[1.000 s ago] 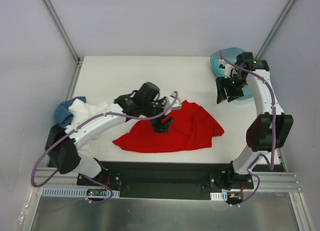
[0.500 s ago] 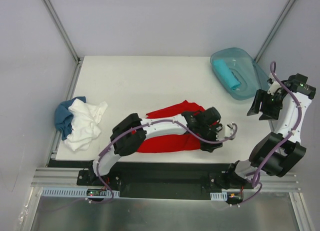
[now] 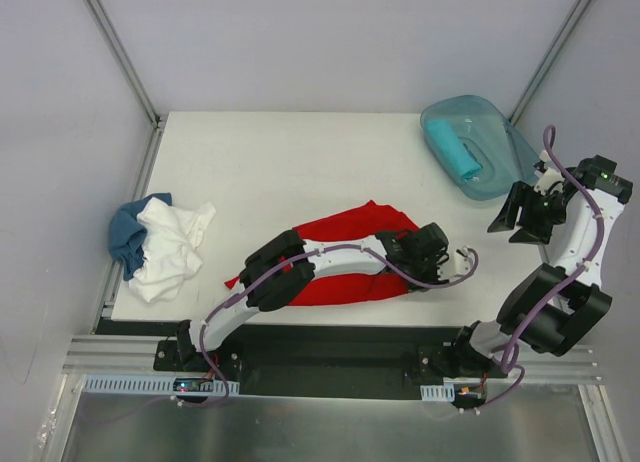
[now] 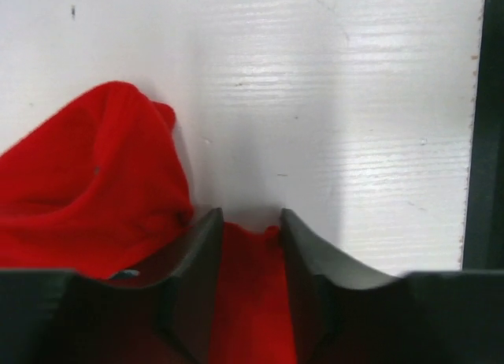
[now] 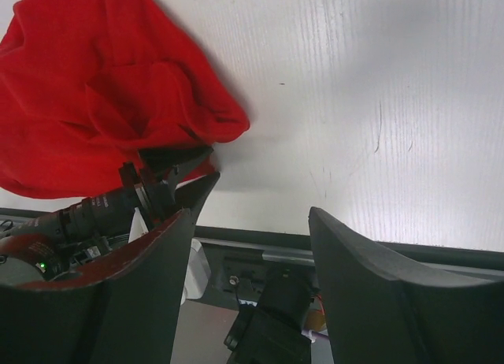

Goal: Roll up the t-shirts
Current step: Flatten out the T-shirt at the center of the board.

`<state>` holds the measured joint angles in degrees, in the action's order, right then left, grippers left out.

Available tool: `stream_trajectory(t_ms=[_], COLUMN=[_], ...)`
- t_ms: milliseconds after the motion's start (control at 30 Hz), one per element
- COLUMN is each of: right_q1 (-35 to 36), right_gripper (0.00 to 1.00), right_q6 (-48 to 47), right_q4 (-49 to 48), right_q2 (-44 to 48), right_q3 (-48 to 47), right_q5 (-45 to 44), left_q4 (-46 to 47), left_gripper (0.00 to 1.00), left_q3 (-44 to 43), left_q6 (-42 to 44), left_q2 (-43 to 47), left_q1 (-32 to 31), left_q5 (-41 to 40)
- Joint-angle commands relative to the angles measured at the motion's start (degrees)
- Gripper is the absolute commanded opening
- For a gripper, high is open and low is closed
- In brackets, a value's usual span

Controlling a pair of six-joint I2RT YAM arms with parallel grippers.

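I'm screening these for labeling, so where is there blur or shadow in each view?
Top external: evenly lit and sharp, only a soft shadow under the left arm beside the red t-shirt. Left wrist: the left fingers are dark and soft-edged, the table grain crisp. Right wrist: the right fingers blurred up close, the table dimmer toward the upper right.

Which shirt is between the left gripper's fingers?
The lone red shirt. The white shirt and blue shirt lie heaped at the left edge; the turquoise shirt sits in the tub.
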<state>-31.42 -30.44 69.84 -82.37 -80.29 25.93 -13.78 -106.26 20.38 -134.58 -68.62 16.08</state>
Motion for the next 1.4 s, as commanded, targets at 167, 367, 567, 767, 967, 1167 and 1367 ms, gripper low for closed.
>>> stream_trajectory(t_ms=[167,367,567,767,967,1167,1367], right_q1=[-0.48,2.4,13.47,30.08,37.39,42.84,49.43], right_gripper=[0.64,0.64,0.64,0.64,0.63,0.58,0.51], right_q6=[1.61,-1.38,-0.77,-3.75,-4.9,-2.26,-0.94], right_q4=[0.73,2.31,-0.39,-1.38,-2.86,-5.59,-7.7], right_q2=[-0.78,-0.78,1.32,2.48,-8.14,-28.09,-44.87], right_q3=[-3.2,-7.16,-3.49,-2.32,-13.29,-34.29,-47.05], right_q5=[3.42,4.92,3.87,3.16,0.08,1.49,-0.88], left_q4=[-2.3,-4.32,-10.64,-14.26,-16.27,-20.66,-25.06], left_gripper=[0.0,0.0,0.0,0.49,0.59,0.7,0.69], left_q3=[2.01,6.93,23.08,29.61,33.03,36.9,39.19], left_q6=[-1.83,-9.66,-9.92,-9.66,-8.78,-8.34,-5.61], left_q2=[12.02,29.34,35.97,39.99,48.87,55.21,56.54], left_q1=[4.8,16.22,28.79,39.34,41.9,45.85,46.73], left_q5=[11.22,23.11,15.84,12.05,8.62,5.81,5.63])
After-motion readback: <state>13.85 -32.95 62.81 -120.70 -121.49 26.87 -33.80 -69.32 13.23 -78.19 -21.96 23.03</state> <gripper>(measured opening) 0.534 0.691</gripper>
